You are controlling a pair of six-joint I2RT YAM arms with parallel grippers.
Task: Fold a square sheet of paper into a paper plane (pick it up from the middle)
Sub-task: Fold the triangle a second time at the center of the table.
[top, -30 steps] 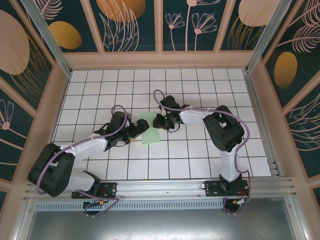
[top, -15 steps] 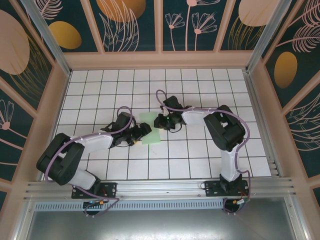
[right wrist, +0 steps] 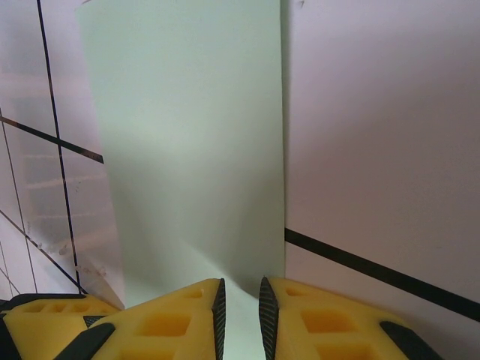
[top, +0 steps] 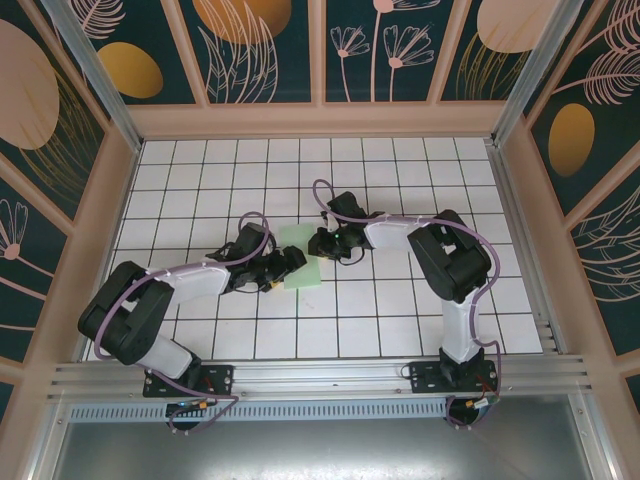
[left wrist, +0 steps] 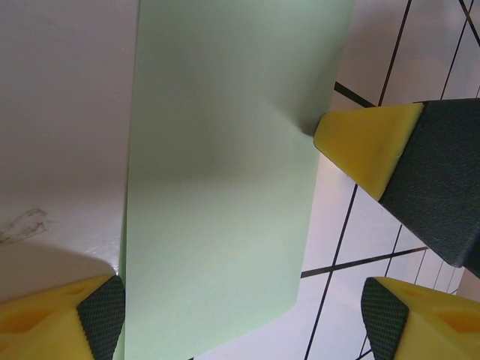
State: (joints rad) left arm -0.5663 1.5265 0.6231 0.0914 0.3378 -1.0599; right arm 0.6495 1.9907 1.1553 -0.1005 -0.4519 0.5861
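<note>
The square sheet of paper point(top: 303, 260) lies on the tiled table as a pale mint-green folded strip point(left wrist: 217, 187). My left gripper point(top: 288, 268) is open at the strip's near left end, and its fingers straddle that end point(left wrist: 240, 300). My right gripper point(top: 316, 243) comes in from the right, its fingertips point(left wrist: 360, 142) touching the strip's right edge, where the paper puckers. In the right wrist view its jaws point(right wrist: 240, 300) stand a narrow gap apart, with the paper point(right wrist: 187, 135) showing between them and stretching away. No dart-shaped paper plane is to be seen.
The white grid table point(top: 400, 310) is enclosed on three sides by tall patterned panels point(top: 320, 120). Both arms reach in from the near rail point(top: 320, 375) and meet at the middle.
My left arm has swung right, so its open gripper now straddles the strip's near left end. The right gripper and the paper have hardly moved.
</note>
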